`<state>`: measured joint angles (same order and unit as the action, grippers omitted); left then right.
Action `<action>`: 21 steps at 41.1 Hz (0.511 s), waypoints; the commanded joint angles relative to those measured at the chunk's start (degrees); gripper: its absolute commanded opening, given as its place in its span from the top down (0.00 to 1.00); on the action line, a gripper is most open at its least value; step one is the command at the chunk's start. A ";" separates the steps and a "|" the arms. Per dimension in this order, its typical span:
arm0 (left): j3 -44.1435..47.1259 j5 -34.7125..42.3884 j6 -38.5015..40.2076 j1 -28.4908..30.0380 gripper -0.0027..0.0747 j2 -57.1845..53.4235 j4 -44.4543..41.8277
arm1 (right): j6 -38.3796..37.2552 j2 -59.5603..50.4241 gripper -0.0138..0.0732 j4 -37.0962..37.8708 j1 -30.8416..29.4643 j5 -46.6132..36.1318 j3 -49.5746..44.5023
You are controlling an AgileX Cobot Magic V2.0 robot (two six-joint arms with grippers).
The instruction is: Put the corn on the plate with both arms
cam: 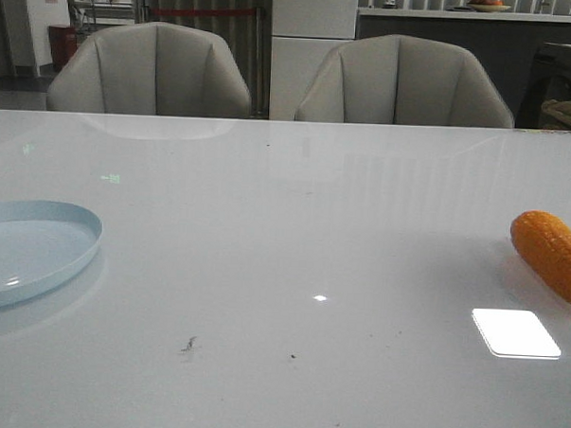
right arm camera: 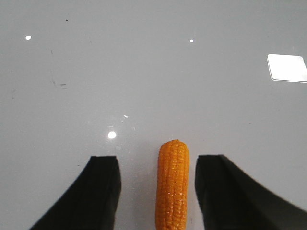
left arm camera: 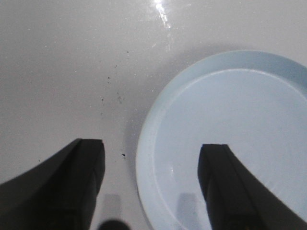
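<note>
Nothing placed yet. Corn (cam: 552,254) lies on the tabletop (cam: 294,233) at far right, well apart from the plate (cam: 39,224) at far left. Right end effector (right arm camera: 157,191) spread wide, high above the cob, no contact. Left end effector (left arm camera: 151,187) spread over the plate rim, empty. Grasp, transfer, placement all remain.

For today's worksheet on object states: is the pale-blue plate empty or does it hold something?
Empty. The plate shows only bare blue surface in the front and left wrist views; the corn lies on the table, far right.

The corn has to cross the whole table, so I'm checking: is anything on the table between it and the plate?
Nothing visible. In the front view the corn lies at the right edge, the plate at the left, with only bare table between.
</note>
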<state>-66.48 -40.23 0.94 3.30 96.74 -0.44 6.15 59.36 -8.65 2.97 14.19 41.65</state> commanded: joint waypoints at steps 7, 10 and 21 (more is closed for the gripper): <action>-3.43 1.51 0.57 0.17 0.35 3.73 0.44 | 0.00 -0.73 0.31 -0.19 0.22 -4.10 2.00; -3.43 1.51 0.57 0.17 0.35 4.99 0.44 | 0.00 -0.73 0.31 -0.19 0.22 -4.10 2.00; -3.43 1.28 0.57 0.17 0.35 7.80 0.44 | 0.00 -0.73 0.31 -0.19 0.22 -4.10 2.00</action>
<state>-68.09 -40.28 0.94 3.30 106.86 -0.44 6.15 59.36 -8.74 2.97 14.22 41.65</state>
